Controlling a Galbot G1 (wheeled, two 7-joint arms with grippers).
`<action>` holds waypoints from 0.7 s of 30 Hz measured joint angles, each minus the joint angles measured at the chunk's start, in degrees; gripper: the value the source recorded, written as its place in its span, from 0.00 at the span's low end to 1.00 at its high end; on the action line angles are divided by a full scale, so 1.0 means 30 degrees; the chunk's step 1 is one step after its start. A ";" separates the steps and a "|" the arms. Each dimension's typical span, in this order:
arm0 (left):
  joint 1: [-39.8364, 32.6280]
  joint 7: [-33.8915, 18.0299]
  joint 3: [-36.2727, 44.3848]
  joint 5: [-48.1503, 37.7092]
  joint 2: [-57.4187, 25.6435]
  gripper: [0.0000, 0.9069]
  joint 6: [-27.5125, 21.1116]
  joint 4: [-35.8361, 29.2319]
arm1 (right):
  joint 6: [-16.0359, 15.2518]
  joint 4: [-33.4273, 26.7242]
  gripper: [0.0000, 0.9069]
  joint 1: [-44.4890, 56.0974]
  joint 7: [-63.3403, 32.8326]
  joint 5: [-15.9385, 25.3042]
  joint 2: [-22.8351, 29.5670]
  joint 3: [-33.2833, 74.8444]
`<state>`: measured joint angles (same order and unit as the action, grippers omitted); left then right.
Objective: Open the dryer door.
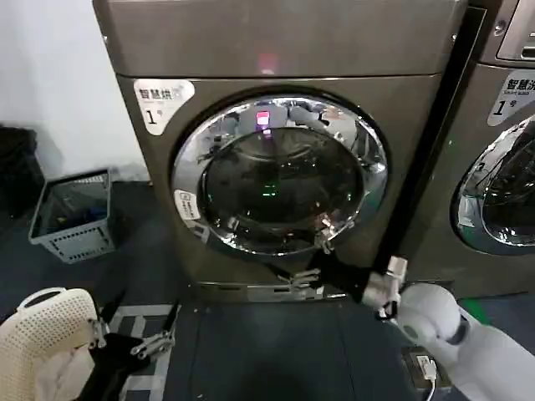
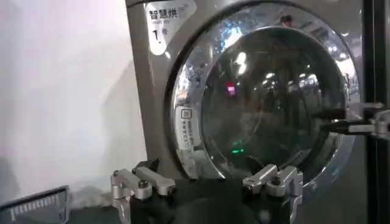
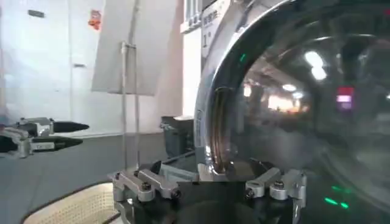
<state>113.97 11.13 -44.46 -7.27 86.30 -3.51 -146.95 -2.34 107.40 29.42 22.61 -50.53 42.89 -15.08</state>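
Note:
The dryer door (image 1: 280, 174) is a round porthole with a chrome rim, dark glass and a small white sticker (image 1: 187, 205); it looks flush with the grey dryer front. My right gripper (image 1: 303, 280) reaches in low, just in front of the door's lower right rim. In the right wrist view the right gripper (image 3: 207, 165) is open, and the chrome rim's edge (image 3: 218, 140) runs down between its spread fingers. My left gripper (image 1: 155, 342) hangs low at the left, away from the machine. From its wrist the left gripper (image 2: 204, 171) is open and faces the door (image 2: 268, 91).
A second machine (image 1: 506, 150) with a similar chrome door stands to the right. A grey laundry basket (image 1: 73, 215) sits on the floor at the left by the white wall. A white perforated basket (image 1: 46, 330) is at the lower left.

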 joint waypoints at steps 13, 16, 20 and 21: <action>0.0047 0.0000 -0.0012 0.0001 -0.0003 1.00 0.0003 -0.0010 | -0.0052 -0.2224 1.00 -0.2995 0.0159 -0.0156 0.1907 -0.2784; 0.0054 0.0001 -0.0016 0.0002 0.0000 1.00 0.0004 -0.0018 | -0.0074 -0.2653 1.00 -0.3474 0.0160 -0.0174 0.2306 -0.3201; 0.0062 0.0000 -0.0019 0.0002 0.0018 1.00 0.0003 -0.0042 | -0.0097 -0.3224 1.00 -0.4115 0.0106 -0.0179 0.2868 -0.3748; 0.0062 0.0000 -0.0022 0.0002 0.0020 1.00 0.0003 -0.0043 | -0.0100 -0.3388 1.00 -0.4280 0.0077 -0.0179 0.3032 -0.3892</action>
<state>114.15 11.13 -44.52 -7.26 86.36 -3.50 -147.08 -2.64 97.24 16.58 22.84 -51.07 51.98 -26.76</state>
